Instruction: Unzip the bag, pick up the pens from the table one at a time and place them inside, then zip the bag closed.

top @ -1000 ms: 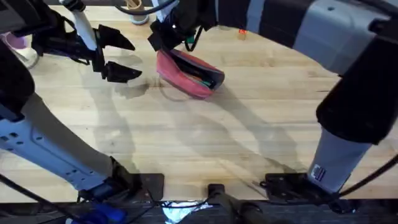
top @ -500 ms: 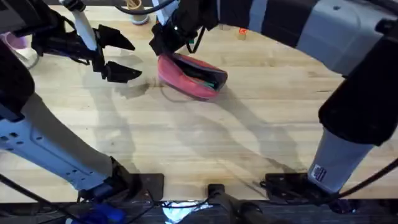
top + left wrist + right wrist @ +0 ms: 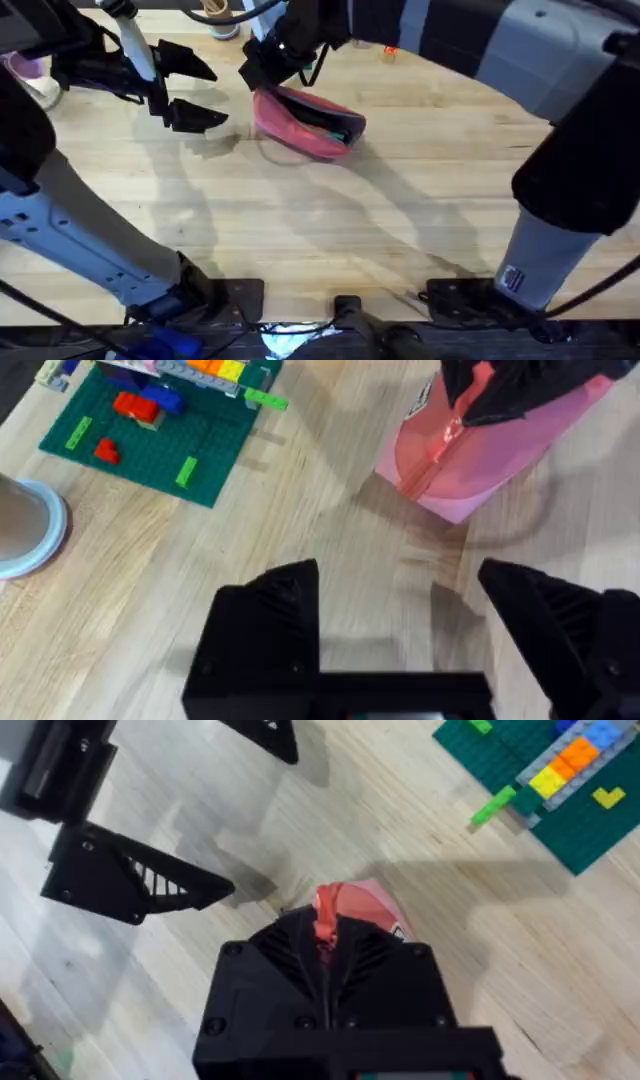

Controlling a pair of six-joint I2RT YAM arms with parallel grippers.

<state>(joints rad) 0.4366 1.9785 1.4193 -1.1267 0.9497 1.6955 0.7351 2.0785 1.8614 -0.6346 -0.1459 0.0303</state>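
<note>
We are seeing the pink bag lying on the far middle of the desk, its zipper side partly open and dark lining showing along the top. In the overhead view something green and dark is showing inside the opening, but we cannot tell what it is.

The right end effector is sitting at the bag's far left end, its black fingers clenched together on the bag's zipper end; in the right wrist view the fingers are meeting on a reddish tab of the bag.

The left end effector is hovering just left of the bag, released, its two black fingers spread wide apart and grasping nothing. In the left wrist view its fingers are framing bare wood, with the bag lying beyond them and apart from them.

In the wrist views we are also seeing a green brick baseplate with coloured bricks on it, resting on the desk near the bag, and a round pale dish beside it.
</note>
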